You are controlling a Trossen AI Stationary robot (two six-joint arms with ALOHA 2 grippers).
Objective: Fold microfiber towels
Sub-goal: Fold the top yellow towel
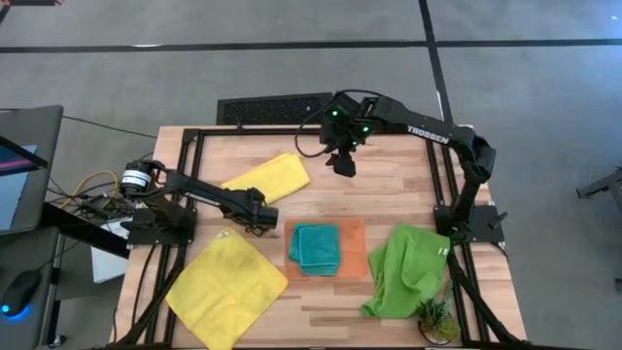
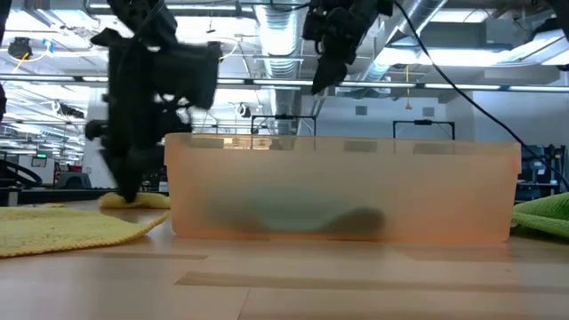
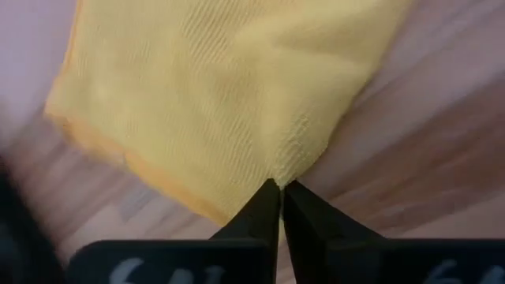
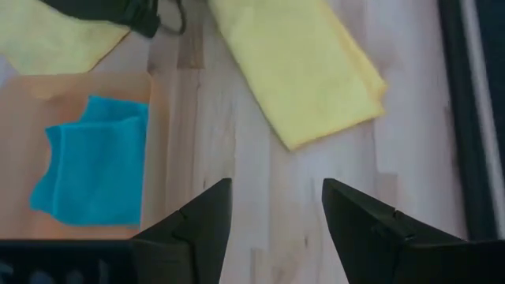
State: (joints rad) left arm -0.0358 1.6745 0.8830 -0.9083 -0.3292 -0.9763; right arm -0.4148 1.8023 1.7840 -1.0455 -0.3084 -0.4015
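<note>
At the table's near edge a small green plant (image 1: 436, 317) stands by the right corner, just beside the crumpled lime green towel (image 1: 406, 269). On the left of the near edge a yellow towel (image 1: 220, 287) lies spread flat like a diamond on the pale wooden table (image 1: 389, 175). Between these two sits the orange tray (image 1: 354, 243), with the teal towel (image 1: 317, 246) folded small inside it; seen from table height the tray's translucent wall (image 2: 356, 191) fills the middle of the view.

Just behind the spread towel's far corner the left gripper (image 1: 260, 223) is down at the table surface, its arm reaching in low from the left side. Its own camera shows the fingers (image 3: 264, 207) pressed together with the yellow corner (image 3: 288, 162) right at their tips; whether cloth is actually pinched cannot be told.

Farther back a second yellow towel (image 1: 268, 177) lies folded into a strip. To its right the right gripper (image 1: 342, 163) hangs above the bare wood, held high, with its fingers (image 4: 207, 214) spread and nothing between them.

Beyond the table's far edge lie a dark floor grate (image 1: 274, 108) and grey floor; the level view shows ceiling ducts (image 2: 276, 27) and strip lights.
</note>
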